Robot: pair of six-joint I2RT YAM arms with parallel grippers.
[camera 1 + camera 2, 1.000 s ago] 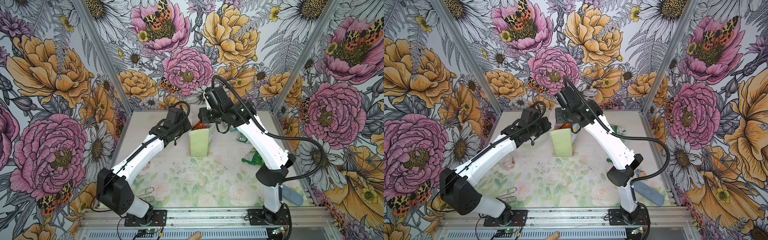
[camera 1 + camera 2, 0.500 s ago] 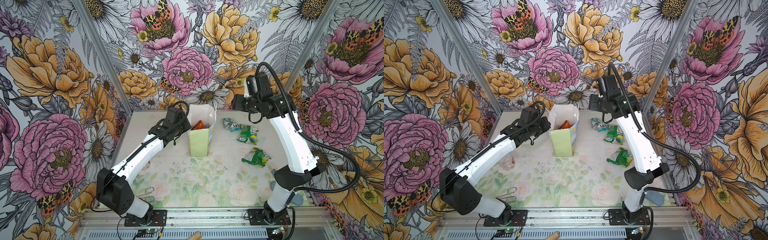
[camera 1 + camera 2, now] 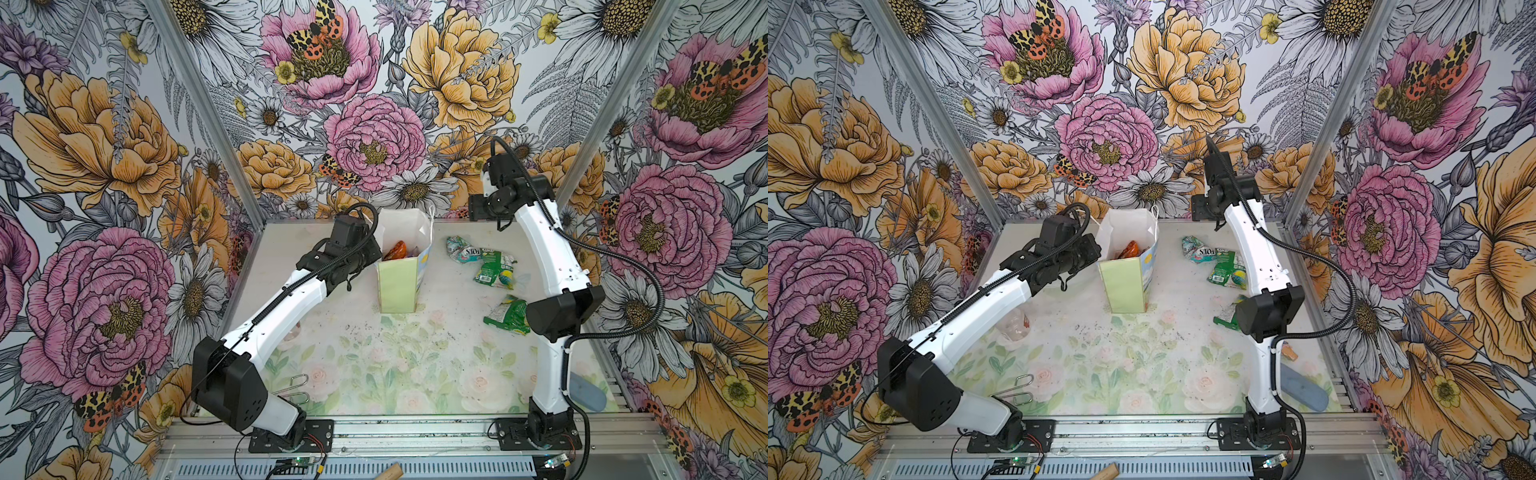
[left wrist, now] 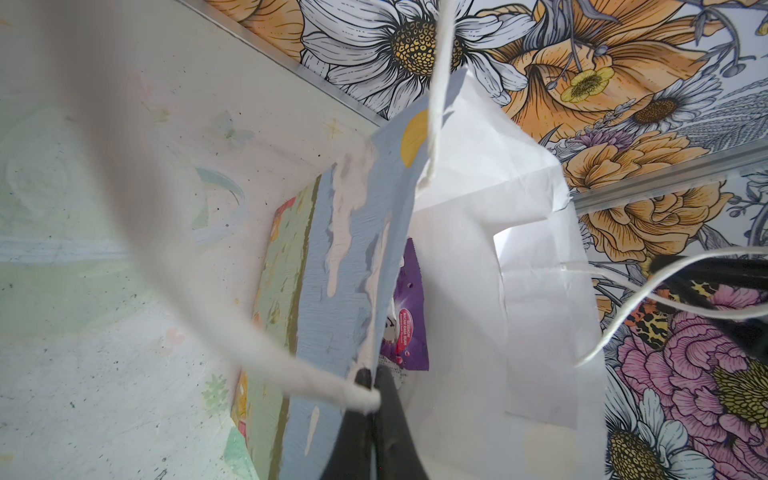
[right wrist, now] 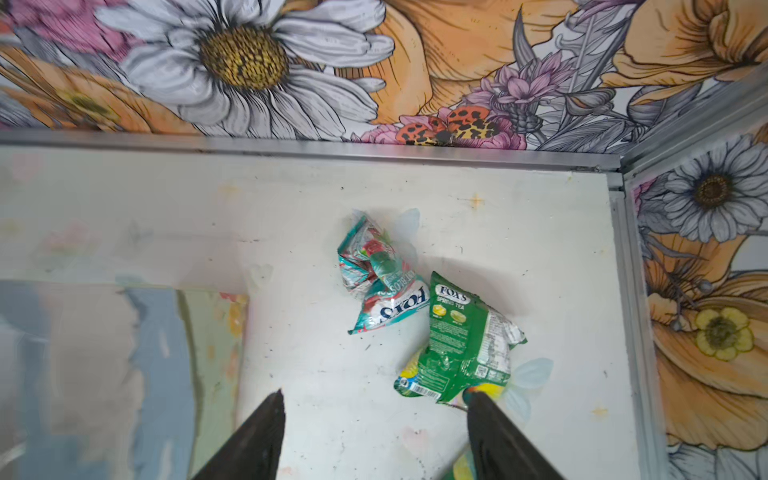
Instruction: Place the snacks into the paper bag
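Observation:
The paper bag (image 3: 397, 291) (image 3: 1125, 286) stands upright at the back middle, pale green outside and white inside. My left gripper (image 4: 372, 379) (image 3: 371, 254) is shut on the bag's rim beside a cord handle (image 4: 291, 365). An orange snack (image 3: 395, 250) (image 3: 1128, 250) lies inside the bag, and in the left wrist view a purple packet (image 4: 409, 320) shows there too. On the table to its right lie a teal packet (image 3: 461, 250) (image 5: 374, 274), a green packet (image 3: 494, 270) (image 5: 461, 345) and another green packet (image 3: 509, 318) (image 3: 1225, 318). My right gripper (image 5: 374, 399) (image 3: 478, 212) hangs open and empty above them.
A blue-grey oval thing (image 3: 588, 392) (image 3: 1304, 390) lies at the front right by the right arm's base. Wire clips (image 3: 297, 386) lie at the front left, and a clear plastic piece (image 3: 1015, 324) sits under the left arm. A small orange piece (image 3: 1289, 352) lies near the right arm.
My right gripper has swung from over the bag's mouth to the back right and opened wider. The orange snack now lies in the bag. The left arm has not moved.

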